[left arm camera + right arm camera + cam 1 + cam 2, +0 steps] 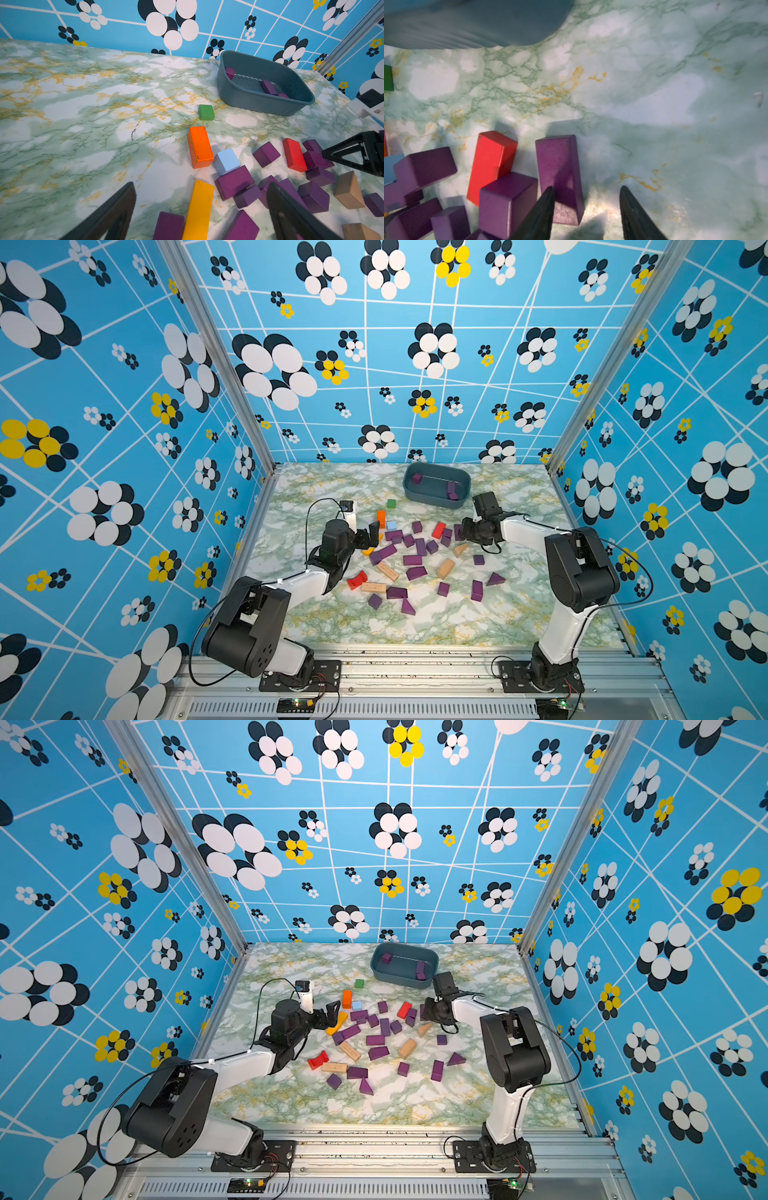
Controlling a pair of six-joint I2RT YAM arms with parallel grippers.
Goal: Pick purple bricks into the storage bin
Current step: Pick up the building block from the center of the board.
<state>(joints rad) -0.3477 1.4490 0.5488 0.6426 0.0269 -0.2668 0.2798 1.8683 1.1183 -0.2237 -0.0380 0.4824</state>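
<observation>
1. Most of the purple bricks lie in a loose scatter on the middle of the marbled table, mixed with tan blocks. A few sit inside the storage bin.
2. The storage bin stands near the table's back edge in both top views, apart from the scatter. A green block lies between the two.
3. The right gripper hangs low at the bin-side edge of the scatter. Its jaws are apart, with part of a purple bar and bare table between them. One finger overlaps the purple bar lying beside a red block; whether it touches cannot be told.
4. The left gripper is at the opposite edge, jaws spread wide and holding nothing. A yellow bar lies on the table between its fingers.
5. Beyond the yellow bar lie an orange block and a light blue cube, side by side.
</observation>
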